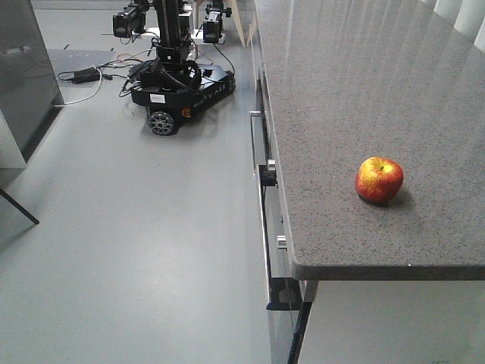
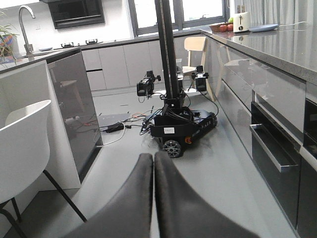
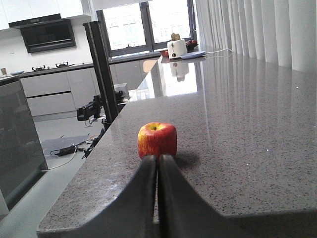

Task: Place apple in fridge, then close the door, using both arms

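Observation:
The apple (image 1: 379,180), red with yellow patches, sits alone on the grey speckled counter (image 1: 341,91) near its front edge. In the right wrist view the apple (image 3: 157,140) stands just beyond my right gripper (image 3: 158,157), which is shut and empty, well above counter (image 3: 237,124) height and apart from the apple. My left gripper (image 2: 153,156) is shut and empty, out over the grey floor away from the counter. The fridge and its door are out of view. Neither gripper shows in the front view.
Another black wheeled robot base (image 1: 178,83) stands on the floor with cables (image 1: 83,76) beside it; it also shows in the left wrist view (image 2: 181,126). Drawer fronts with metal handles (image 1: 261,212) run under the counter. A white chair (image 2: 25,144) and a grey island panel (image 2: 72,109) stand to the left.

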Robot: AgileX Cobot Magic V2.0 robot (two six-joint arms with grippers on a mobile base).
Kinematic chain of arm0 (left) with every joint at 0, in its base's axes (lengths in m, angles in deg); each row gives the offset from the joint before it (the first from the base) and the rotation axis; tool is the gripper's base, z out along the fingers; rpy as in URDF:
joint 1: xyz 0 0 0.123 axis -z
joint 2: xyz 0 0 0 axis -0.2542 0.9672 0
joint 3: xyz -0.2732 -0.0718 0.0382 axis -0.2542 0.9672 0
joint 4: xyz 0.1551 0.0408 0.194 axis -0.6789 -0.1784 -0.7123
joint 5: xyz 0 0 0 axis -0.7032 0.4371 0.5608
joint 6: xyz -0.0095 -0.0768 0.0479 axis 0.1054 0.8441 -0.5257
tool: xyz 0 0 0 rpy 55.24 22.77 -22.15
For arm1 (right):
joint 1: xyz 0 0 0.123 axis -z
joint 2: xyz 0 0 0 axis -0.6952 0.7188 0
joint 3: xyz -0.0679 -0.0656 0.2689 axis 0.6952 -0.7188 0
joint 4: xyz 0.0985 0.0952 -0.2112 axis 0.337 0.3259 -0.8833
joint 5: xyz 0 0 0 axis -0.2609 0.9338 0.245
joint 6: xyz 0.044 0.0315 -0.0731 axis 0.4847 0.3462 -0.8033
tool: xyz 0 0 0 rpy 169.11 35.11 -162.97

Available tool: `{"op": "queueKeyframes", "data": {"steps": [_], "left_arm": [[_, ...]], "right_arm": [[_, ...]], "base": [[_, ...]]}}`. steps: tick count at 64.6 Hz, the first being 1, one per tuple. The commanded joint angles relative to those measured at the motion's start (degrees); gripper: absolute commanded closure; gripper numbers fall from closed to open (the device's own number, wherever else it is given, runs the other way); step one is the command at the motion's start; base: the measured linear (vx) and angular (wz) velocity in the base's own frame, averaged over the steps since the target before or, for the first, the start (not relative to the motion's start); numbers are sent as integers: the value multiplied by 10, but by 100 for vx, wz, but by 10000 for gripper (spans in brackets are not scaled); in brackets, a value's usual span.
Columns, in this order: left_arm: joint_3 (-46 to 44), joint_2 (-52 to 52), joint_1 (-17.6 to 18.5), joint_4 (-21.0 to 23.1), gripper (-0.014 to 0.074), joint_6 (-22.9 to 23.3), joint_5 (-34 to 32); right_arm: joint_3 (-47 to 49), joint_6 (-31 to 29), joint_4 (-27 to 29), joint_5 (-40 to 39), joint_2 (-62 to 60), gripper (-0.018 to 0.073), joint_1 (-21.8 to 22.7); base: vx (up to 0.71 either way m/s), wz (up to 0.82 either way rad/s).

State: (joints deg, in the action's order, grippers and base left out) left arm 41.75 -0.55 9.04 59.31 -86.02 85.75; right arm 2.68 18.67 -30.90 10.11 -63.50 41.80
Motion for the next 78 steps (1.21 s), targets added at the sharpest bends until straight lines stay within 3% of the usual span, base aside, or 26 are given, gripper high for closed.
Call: {"op": "queueKeyframes", "data": {"steps": [1,78], "left_arm": [[16,-9,-1,1,601,5,-40],[16,-9,-1,1,601,5,-40]], "right_arm": [[0,-4,-6,-45,-1,564,1],[0,0,0,-60,-1,564,1]], "base": [[0,0],[0,0]]}}
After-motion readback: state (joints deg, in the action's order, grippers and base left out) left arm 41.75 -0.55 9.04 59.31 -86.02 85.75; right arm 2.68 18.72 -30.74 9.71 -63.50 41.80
